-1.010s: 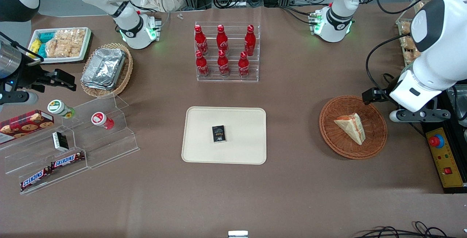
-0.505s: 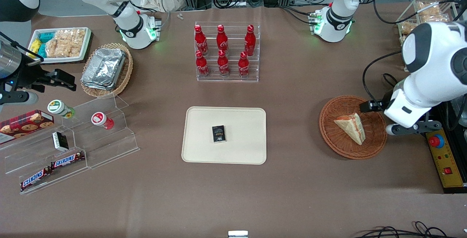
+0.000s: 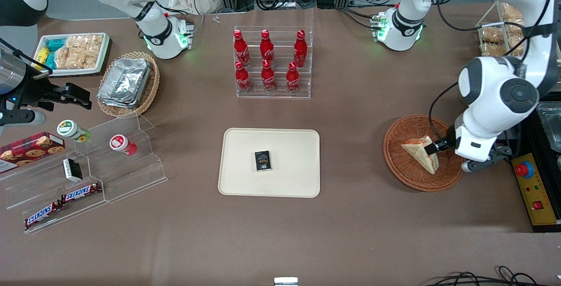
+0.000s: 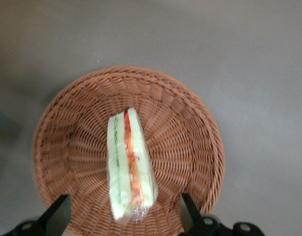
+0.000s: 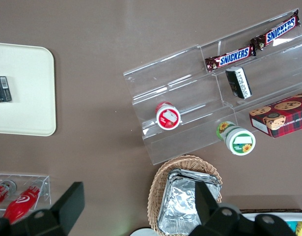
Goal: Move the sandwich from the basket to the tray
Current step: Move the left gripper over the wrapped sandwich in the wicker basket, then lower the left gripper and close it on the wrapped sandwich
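1. The left arm's black two-finger gripper (image 4: pixel 122 216) hangs over the basket, fingers (image 4: pixel 56 215) spread wide.
2. Right below, between those fingers: the triangular white-bread sandwich (image 4: pixel 128 165), untouched.
3. It lies in the round reddish-brown wicker basket (image 4: pixel 190 128).
4. Well off toward the parked arm: the cream rectangular tray (image 3: pixel 293 145).

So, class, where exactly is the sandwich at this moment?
The sandwich lies in the reddish-brown basket toward the working arm's end of the table, with the open gripper hovering above it, apart from it.
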Motion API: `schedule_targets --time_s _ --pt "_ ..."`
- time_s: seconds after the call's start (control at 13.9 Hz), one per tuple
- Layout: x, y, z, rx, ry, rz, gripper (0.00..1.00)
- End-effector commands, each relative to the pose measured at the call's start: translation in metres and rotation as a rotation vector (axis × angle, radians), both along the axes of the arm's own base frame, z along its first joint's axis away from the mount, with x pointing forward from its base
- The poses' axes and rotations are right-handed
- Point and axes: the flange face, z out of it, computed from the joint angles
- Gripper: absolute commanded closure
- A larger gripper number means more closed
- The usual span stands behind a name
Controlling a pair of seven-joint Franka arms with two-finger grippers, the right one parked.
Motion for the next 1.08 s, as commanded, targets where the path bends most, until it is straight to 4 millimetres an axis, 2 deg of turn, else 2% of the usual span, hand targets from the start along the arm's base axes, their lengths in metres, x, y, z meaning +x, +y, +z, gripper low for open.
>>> schedule_targets --time_s 0.0,0.43,0.58,1.01 --pt "-0.019 -0.001 -0.022 -0.005 -0.035 0.098 0.0" --pt "-0.015 -0.002 -0.054 -0.02 -0.033 0.237 0.0" --pt "-0.014 -0.002 -0.059 -0.027 -0.028 0.247 0.0" --pt "-0.021 -0.001 -0.097 -0.036 0.003 0.275 0.0"
